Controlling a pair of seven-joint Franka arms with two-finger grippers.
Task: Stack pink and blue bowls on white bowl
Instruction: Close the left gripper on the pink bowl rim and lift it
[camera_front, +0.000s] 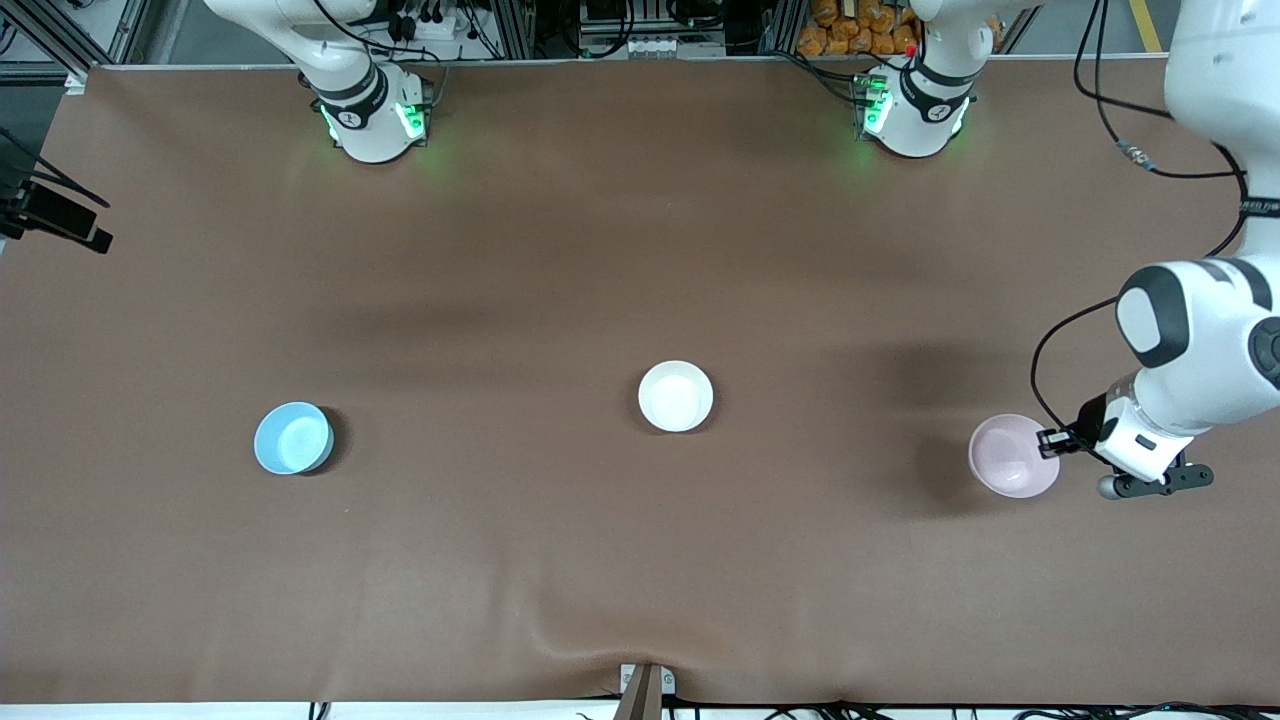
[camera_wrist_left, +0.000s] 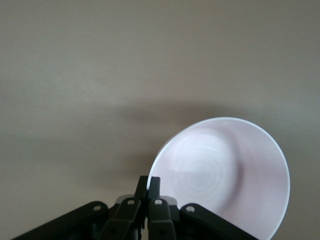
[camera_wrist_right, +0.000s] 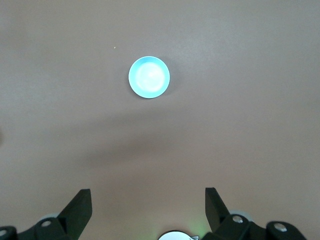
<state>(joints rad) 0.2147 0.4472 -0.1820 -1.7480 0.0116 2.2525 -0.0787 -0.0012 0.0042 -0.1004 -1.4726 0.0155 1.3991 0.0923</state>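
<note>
A brown cloth covers the table (camera_front: 560, 250), smooth but for a low wrinkle at the edge nearest the front camera, where a small bracket (camera_front: 645, 688) sits at mid-length. Along the top of the front view run grey frame rails, cables and some orange packets (camera_front: 860, 30) past the table's edge.

Toward the right arm's end, the blue bowl (camera_front: 293, 437) stands upright on the cloth, alone, with bare cloth all around it and wide room to the table's edges. The right gripper (camera_wrist_right: 148, 205) hangs high over the table with its jaws spread wide and nothing between them; the right wrist view looks down on the blue bowl well below. The right arm waits.

At mid-table the white bowl (camera_front: 676, 396) stands upright, well apart from both others, a little farther from the front camera than they are.

Toward the left arm's end, the pink bowl (camera_front: 1013, 456) is well in from that end's edge. The left gripper (camera_wrist_left: 148, 186) is pinched tight on the pink bowl's rim, on the side toward the left arm's end, one finger (camera_wrist_left: 155, 195) inside the rim. The bowl is off the cloth.
</note>
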